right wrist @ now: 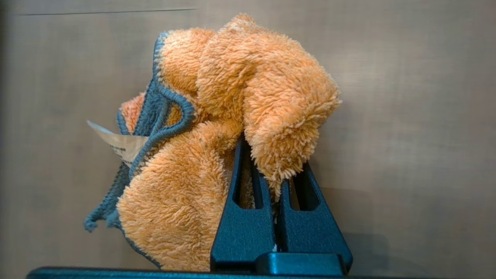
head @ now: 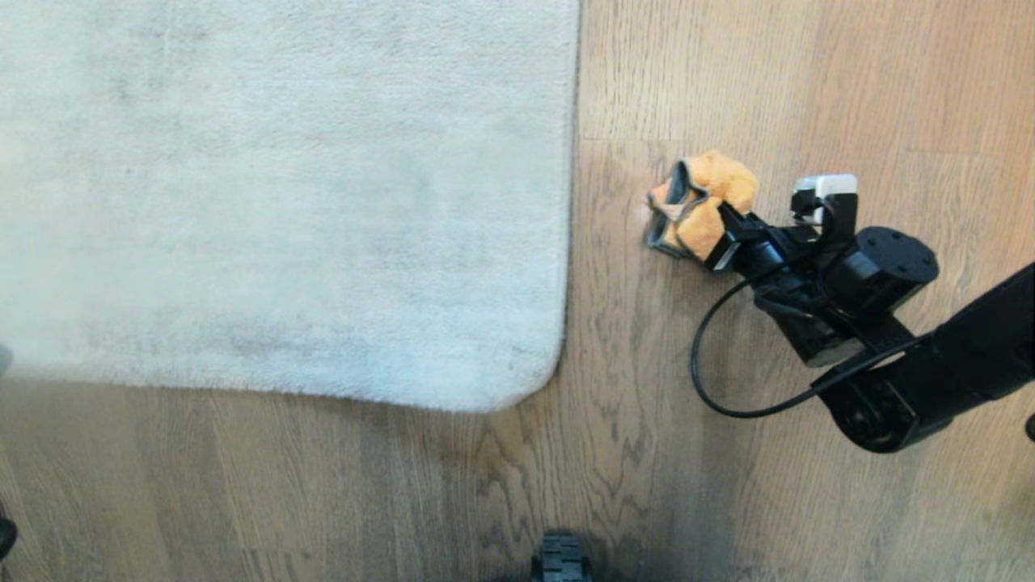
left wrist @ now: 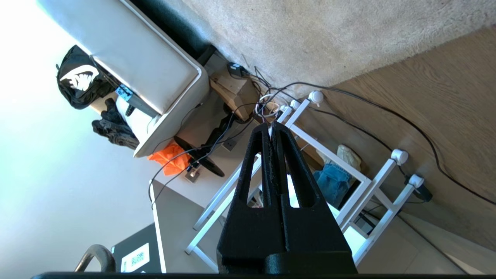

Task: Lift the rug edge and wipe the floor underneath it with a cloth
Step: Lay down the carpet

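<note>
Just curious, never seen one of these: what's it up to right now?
Right gripper shut on fluffy orange cloth over wood-grain floor. Left gripper shut, empty. Pale grey rug edge flat, unlifted.

Bare grey-brown wood-plank floor (head: 647,420) lies open between the flat pale grey short-pile rug edge (head: 566,242) and the right gripper (head: 716,234). The bunched fluffy orange cloth (head: 711,202) with grey trim, clamped in that gripper, fills part of this strip.
</note>
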